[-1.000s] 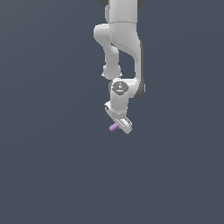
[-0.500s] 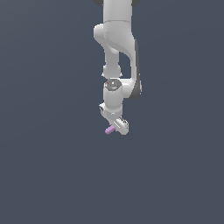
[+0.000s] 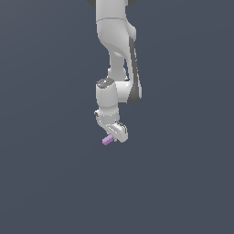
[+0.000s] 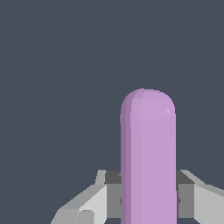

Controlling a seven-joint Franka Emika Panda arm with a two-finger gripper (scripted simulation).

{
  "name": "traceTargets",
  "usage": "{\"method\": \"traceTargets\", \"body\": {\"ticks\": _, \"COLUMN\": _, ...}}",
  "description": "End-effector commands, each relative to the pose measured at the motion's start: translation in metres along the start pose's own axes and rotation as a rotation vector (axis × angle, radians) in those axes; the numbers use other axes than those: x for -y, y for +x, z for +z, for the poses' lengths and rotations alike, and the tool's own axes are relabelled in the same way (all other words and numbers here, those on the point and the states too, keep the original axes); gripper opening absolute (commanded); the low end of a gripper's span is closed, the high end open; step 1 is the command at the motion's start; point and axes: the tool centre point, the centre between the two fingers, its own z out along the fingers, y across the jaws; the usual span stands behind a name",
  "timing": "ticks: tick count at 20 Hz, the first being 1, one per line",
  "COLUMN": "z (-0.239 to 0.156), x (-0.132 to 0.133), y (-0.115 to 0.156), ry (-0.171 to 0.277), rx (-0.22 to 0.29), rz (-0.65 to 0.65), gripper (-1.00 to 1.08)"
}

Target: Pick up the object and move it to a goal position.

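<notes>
The pink-purple rod (image 3: 108, 140) pokes out from under the white gripper (image 3: 115, 135) toward the exterior view's left, held up against the plain dark grey backdrop. In the wrist view the rod (image 4: 148, 157) fills the middle, its rounded end pointing away from the camera. The grey fingers (image 4: 94, 199) press against it from both sides. The gripper (image 4: 148, 205) is shut on the rod. The rod's far end is hidden behind the gripper in the exterior view.
The white arm (image 3: 116, 55) hangs down from the top of the exterior view, its wrist bent above the gripper. Only a plain dark grey background (image 3: 45, 173) shows around it; no goal marker is in view.
The arm has swung a little toward the exterior view's left, carrying the rod along in the shut gripper. The wrist has turned slightly.
</notes>
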Motion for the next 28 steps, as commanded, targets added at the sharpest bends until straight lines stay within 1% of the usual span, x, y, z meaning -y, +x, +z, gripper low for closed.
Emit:
{"method": "traceTargets", "body": {"ticks": 1, "z": -0.006, "x": 0.004, "y": 0.014, "ry": 0.042, "rx": -0.021, "rz": -0.011, "gripper": -1.00}}
{"method": "traceTargets", "body": {"ticks": 7, "z": -0.021, "x": 0.012, "y": 0.044, "ry": 0.129, "rx": -0.061, "rz": -0.035, "gripper": -1.00}}
{"method": "traceTargets", "body": {"ticks": 17, "z": -0.047, "x": 0.023, "y": 0.086, "ry": 0.262, "rx": -0.122, "rz": -0.069, "gripper": -1.00}}
{"method": "traceTargets", "body": {"ticks": 28, "z": -0.083, "x": 0.034, "y": 0.133, "ry": 0.417, "rx": -0.193, "rz": -0.109, "gripper": -1.00}}
